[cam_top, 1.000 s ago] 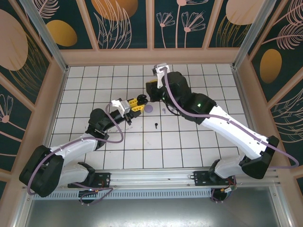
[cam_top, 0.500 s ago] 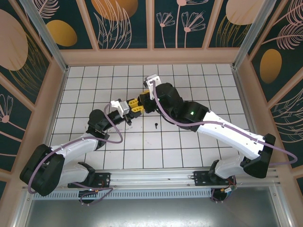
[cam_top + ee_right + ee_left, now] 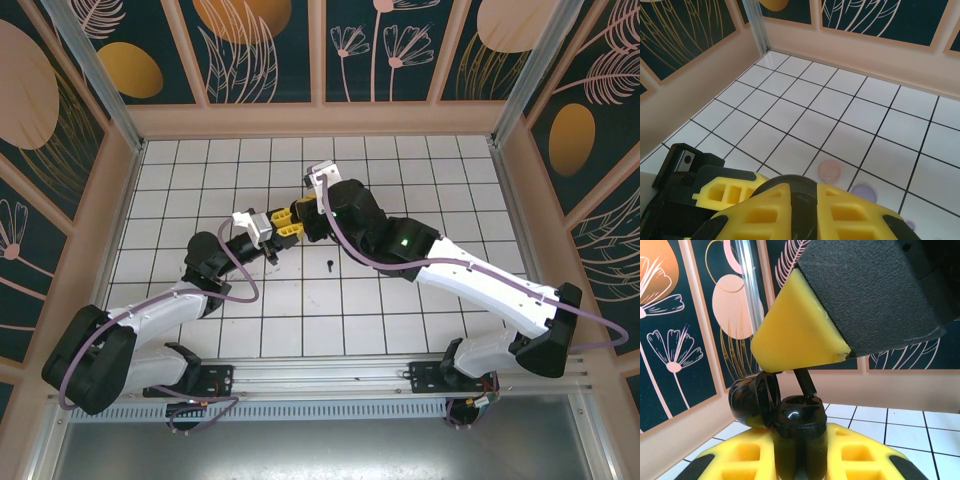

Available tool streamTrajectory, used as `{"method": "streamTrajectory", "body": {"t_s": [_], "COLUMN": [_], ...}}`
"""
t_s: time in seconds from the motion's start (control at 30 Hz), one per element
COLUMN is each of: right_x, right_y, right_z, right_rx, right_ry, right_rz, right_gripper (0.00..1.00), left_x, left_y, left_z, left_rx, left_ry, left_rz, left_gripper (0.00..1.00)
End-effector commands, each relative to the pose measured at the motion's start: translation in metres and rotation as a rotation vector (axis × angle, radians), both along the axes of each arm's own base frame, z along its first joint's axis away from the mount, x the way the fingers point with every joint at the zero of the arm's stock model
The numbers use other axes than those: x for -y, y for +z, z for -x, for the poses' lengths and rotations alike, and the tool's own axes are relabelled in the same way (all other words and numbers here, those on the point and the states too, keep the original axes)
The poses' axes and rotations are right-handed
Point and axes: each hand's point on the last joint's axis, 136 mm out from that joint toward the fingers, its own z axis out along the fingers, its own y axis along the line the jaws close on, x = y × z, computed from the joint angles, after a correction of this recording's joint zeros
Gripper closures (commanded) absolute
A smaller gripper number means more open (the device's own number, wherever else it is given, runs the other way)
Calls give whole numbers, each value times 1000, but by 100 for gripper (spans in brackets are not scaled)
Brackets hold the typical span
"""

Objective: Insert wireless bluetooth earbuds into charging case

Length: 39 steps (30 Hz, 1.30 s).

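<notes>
My left gripper (image 3: pixel 800 450) is shut on a black charging case (image 3: pixel 799 416), held upright with its lid (image 3: pixel 751 399) hinged open to the left. My right gripper (image 3: pixel 306 214) hangs just above it, its yellow fingertips (image 3: pixel 797 330) shut on a black earbud whose stem (image 3: pixel 806 382) points down into the case's far socket. In the right wrist view the yellow fingers (image 3: pixel 767 212) frame the dark round case below. From above, the two grippers meet at mid-table, the left gripper (image 3: pixel 281 222) lying left of the right one. Another black earbud (image 3: pixel 328 265) lies on the tiles in front of them.
A pink round case (image 3: pixel 830 170) and a lilac round case (image 3: pixel 863 192) lie closed on the white tiles just beyond the right gripper. The wooden wall (image 3: pixel 320 120) bounds the table at the back and sides.
The right gripper has swung left and down from the back of the table to meet the left gripper, covering the lilac case in the top view. The left gripper stayed in place.
</notes>
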Motion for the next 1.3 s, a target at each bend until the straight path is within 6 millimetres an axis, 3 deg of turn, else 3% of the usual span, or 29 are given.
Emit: {"method": "streamTrajectory", "body": {"t_s": [0.0,0.33,0.73,0.97,1.27], "right_x": [-2,-6,3,4,-22], "right_y": [7,4,-18,-16,-40], "right_z": [3,9,7,11,33], "right_rx": [12,6,-2,7,-9], "right_ry": [1,9,-28,-17,123], "right_rz": [-33,-33,35,44,146], "right_gripper": [85,87,88,88,88], "left_x": [2,1,0,0,1], "left_y": [26,28,38,37,40], "left_z": [9,9,13,11,10], "left_rx": [62,48,59,57,54], "left_ry": [-35,-35,-47,-42,-42], "left_rz": [42,55,71,64,69], "left_gripper": [100,100,100,100,100]}}
